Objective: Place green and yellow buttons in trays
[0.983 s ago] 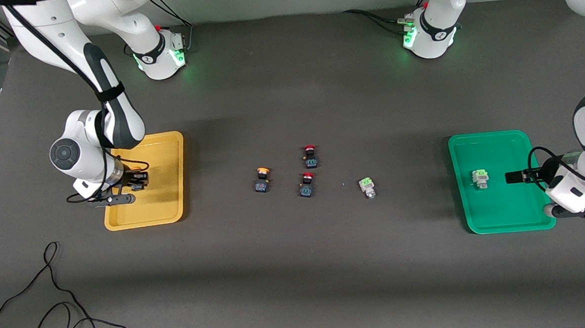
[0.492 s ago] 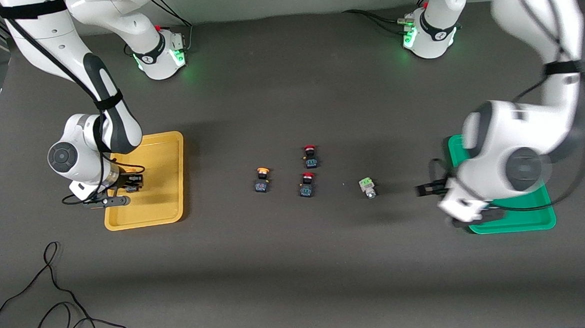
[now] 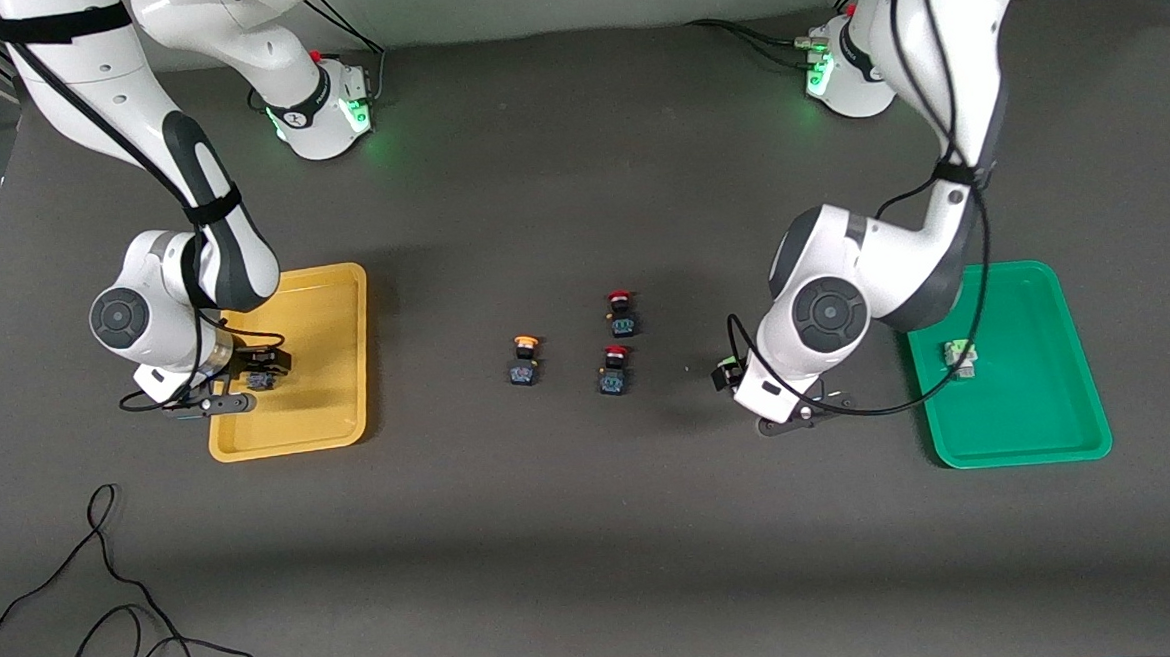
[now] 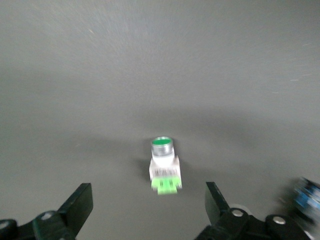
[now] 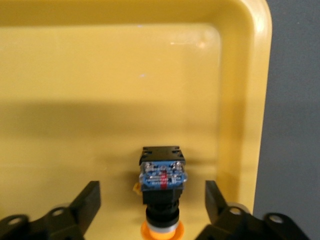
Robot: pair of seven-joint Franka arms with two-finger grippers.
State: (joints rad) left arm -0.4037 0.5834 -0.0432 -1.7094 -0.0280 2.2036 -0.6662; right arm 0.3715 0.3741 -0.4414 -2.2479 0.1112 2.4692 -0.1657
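My left gripper (image 3: 729, 374) is open, well above a pale-green button (image 3: 730, 363) lying on the table mat. In the left wrist view that button (image 4: 164, 167) lies just ahead of the gripper (image 4: 147, 194), untouched. A second green button (image 3: 959, 357) lies in the green tray (image 3: 1025, 416). My right gripper (image 3: 259, 371) is open over the yellow tray (image 3: 314, 313). An orange-yellow button (image 5: 161, 182) lies on the tray floor (image 5: 100, 75) between the spread fingers of the gripper (image 5: 152, 196), apart from both. Another yellow button (image 3: 525, 360) lies on the mat mid-table.
Two red-capped buttons (image 3: 620, 312) (image 3: 614, 369) lie between the yellow button on the mat and the left gripper. A black cable (image 3: 108, 594) loops on the table at the near corner of the right arm's end.
My left arm has swung from over the green tray to over the green button on the mat. My right gripper has shifted slightly toward the tray's outer rim.
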